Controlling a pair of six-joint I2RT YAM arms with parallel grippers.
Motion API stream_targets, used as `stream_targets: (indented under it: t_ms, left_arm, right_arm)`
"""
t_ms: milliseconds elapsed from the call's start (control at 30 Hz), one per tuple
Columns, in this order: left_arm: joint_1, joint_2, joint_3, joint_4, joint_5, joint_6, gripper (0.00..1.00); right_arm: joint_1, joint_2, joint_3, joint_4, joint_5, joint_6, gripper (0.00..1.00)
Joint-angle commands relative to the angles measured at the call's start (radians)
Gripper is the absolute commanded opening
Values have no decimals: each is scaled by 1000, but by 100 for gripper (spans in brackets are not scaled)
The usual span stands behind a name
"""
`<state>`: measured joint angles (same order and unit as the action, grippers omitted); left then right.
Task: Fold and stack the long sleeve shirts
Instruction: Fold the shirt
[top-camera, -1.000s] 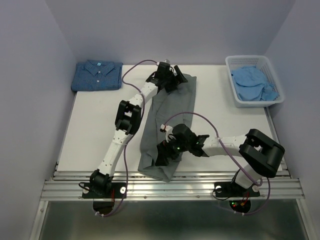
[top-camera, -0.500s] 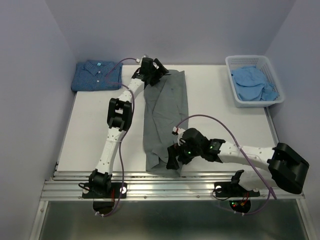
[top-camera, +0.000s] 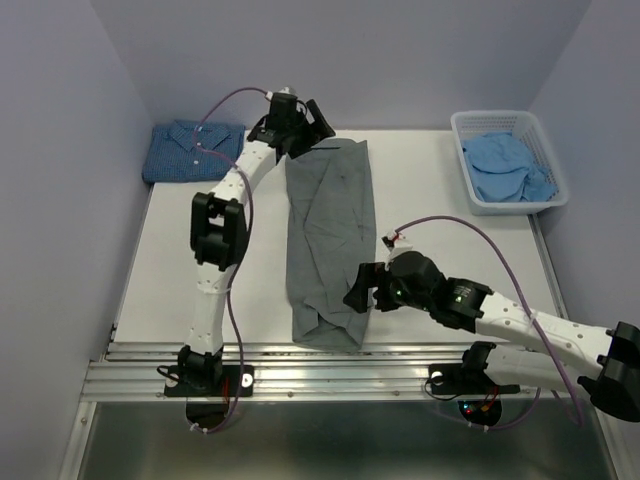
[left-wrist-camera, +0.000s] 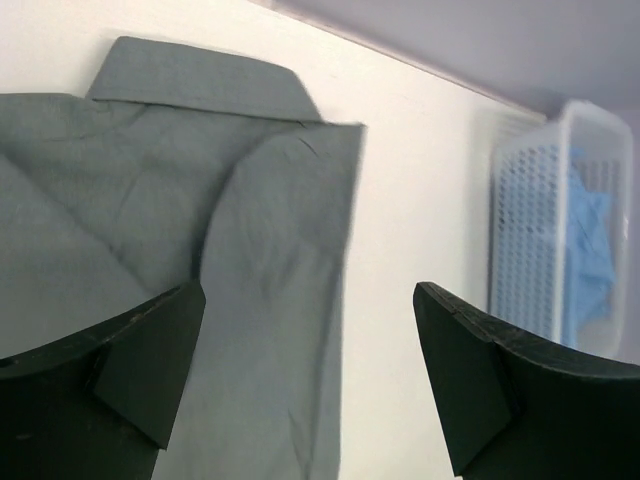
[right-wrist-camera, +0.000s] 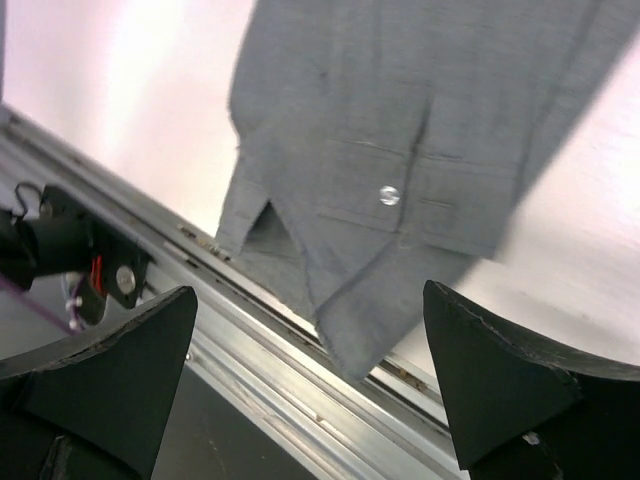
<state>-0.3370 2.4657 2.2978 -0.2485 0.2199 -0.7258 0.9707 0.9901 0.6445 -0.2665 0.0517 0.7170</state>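
The white table (top-camera: 440, 250) takes up most of the top view. Down its middle runs the grey shirt (top-camera: 330, 240), folded lengthwise into a long strip. The collar is at the far end, and the near end reaches the table's front edge, right by the metal rail (top-camera: 340, 372).

Over in the far left corner sits the dark blue shirt (top-camera: 195, 150), folded into a neat rectangle with the collar up, well apart from the grey one.

On the far right is the white lattice basket (top-camera: 512, 208), and it holds the pale blue shirt (top-camera: 510, 165), crumpled and unfolded, filling most of the floor of it. The left wrist camera sees that basket (left-wrist-camera: 520, 230) too, with blue cloth (left-wrist-camera: 590, 250) showing through the lattice wall.

Now the arms. The left gripper (top-camera: 318, 128) is up at the far end above the collar corner, jaws spread wide and nothing between them. Its own camera looks at a slant on the grey collar and a folded-in sleeve (left-wrist-camera: 270, 300).

The right gripper (top-camera: 358, 290) hovers just beside the strip's right edge near the front, jaws also wide apart and holding nothing. Its camera shows the lower folds with a small pale button (right-wrist-camera: 390, 195).
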Motion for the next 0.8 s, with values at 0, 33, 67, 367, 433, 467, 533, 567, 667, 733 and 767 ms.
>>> stream_targets:
  t_ms: [0,33,67,367,433,467,533,567,667,733,767]
  left_arm:
    - [-51,-565,-205,-29,16,193,99]
    - [-62,-647,-286,-41,9,204,99]
    - [-72,-724,-490,-46,-11,213,99]
    - [-165,-1597,-1537,-127,-142,-21,99]
    - [-171,-1720,-1626,-191,-60,-66,99]
    - [-172,-1752,-1671,-198,-28,-73,99]
    - [-177,-1821,-1790,-204,46,-102,99]
    - [-180,-1832,-1854,-196,71,-116,99]
    - [-185,-1834,-1939,-163,152,-119,99]
    - [-203,-1817,-1965,-135,189,-130,99]
    - [-212,-1811,-1979,-121,200,-138,99]
  right_arm:
    - [10,-24,27,-137,152,189,100]
    - [10,-24,14,-137,128,184,100]
    - [10,-21,8,-135,84,179,100]
    - [10,42,-120,-22,-199,200,100]
    - [10,59,-163,42,-252,220,100]
    - [10,67,-172,61,-262,226,100]
    - [10,88,-187,114,-286,234,100]
    - [10,114,-189,128,-296,237,100]
    - [10,156,-194,184,-303,255,100]
    - [10,192,-197,202,-299,274,100]
    - [10,203,-201,210,-299,277,100]
